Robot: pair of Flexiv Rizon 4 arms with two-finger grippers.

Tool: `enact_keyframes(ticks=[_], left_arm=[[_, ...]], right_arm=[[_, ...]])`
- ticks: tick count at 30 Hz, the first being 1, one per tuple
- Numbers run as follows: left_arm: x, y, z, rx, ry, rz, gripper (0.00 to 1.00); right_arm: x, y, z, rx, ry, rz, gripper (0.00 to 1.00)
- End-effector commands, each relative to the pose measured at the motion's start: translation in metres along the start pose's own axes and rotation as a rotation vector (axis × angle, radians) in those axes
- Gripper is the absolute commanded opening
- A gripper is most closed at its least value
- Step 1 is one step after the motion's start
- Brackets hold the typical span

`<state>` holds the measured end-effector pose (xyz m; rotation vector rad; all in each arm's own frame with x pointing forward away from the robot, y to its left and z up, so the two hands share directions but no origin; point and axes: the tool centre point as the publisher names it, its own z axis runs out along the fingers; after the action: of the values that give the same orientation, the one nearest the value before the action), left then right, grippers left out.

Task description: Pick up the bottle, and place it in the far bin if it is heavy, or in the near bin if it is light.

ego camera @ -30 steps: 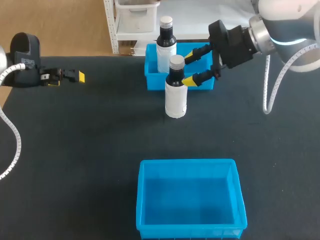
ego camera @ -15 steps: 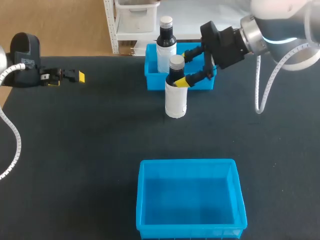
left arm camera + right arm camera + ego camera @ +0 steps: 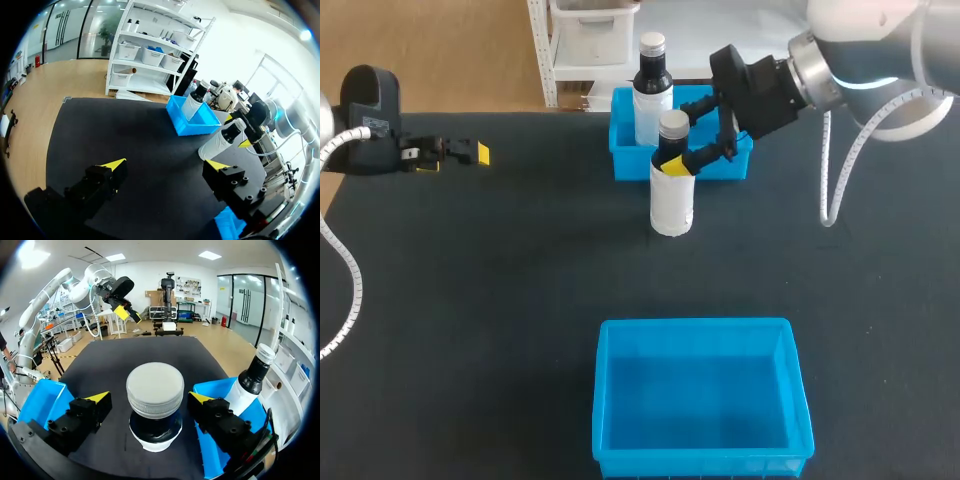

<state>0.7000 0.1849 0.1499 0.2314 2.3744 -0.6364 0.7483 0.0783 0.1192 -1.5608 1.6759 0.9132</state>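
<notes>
Pre-grasp on the bottle point(image 3: 672, 195) - upright on the black table point(image 3: 500, 300), upper centre of head view, just in front of the far bin point(image 3: 725, 168) and, by the look of it, not touching it. Well apart from the near bin point(image 3: 698, 326) at bottom centre.

Right gripper point(image 3: 680, 138) in from upper right, fingers level and straddling the neck just under the cap. Right wrist view: cap centred between the yellow tips, thin gap visible on each side, so jaws open, not yet clamped. Probably going for the neck on purpose - narrow enough for the finger spread, and the cap lip works as a stop if the bottle slips during the lift. Lift needed anyway to judge heavy vs light.

Second bottle point(image 3: 651, 90) standing inside the far bin, close behind the target. Side-on approach keeps the fingers off it, but the far finger passes near it - watch for a knock when closing or lifting.

Left gripper point(image 3: 166, 165) parked at upper left of head view, jaws wide open, nothing between them. Likely held there to keep out of the right arm's path to either bin.

Next call: close on the neck, lift straight up, then choose a bin.
</notes>
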Motion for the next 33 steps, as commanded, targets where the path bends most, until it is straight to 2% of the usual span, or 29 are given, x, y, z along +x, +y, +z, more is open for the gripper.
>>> enact_keyframes(ticks=[1,7,12,14,16,22,25,33], left_arm=[[0.0,0.0,0.0,0.0,0.0,0.0,1.0],[0.0,0.0,0.0,0.0,0.0,0.0,1.0],[0.0,0.0,0.0,0.0,0.0,0.0,1.0],[0.0,0.0,0.0,0.0,0.0,0.0,1.0],[0.0,0.0,0.0,0.0,0.0,0.0,1.0],[0.0,0.0,0.0,0.0,0.0,0.0,1.0],[0.0,0.0,0.0,0.0,0.0,0.0,1.0],[0.0,0.0,0.0,0.0,0.0,0.0,1.0]], right_arm=[[-0.0002,-0.0022,0.0026,-0.006,0.004,0.003,1.0],[0.0005,-0.0021,0.0036,-0.009,0.004,0.006,1.0],[0.0007,-0.0023,0.0035,-0.006,0.005,0.006,0.86],[0.0008,-0.0024,0.0033,-0.007,0.004,0.006,0.76],[0.0007,-0.0025,0.0029,-0.008,0.002,0.005,0.7],[0.0006,-0.0032,0.002,-0.012,-0.004,0.006,0.62],[0.0005,-0.0033,0.002,-0.014,-0.006,0.006,0.51],[0.0006,-0.0033,0.0018,-0.014,-0.006,0.005,0.41]])
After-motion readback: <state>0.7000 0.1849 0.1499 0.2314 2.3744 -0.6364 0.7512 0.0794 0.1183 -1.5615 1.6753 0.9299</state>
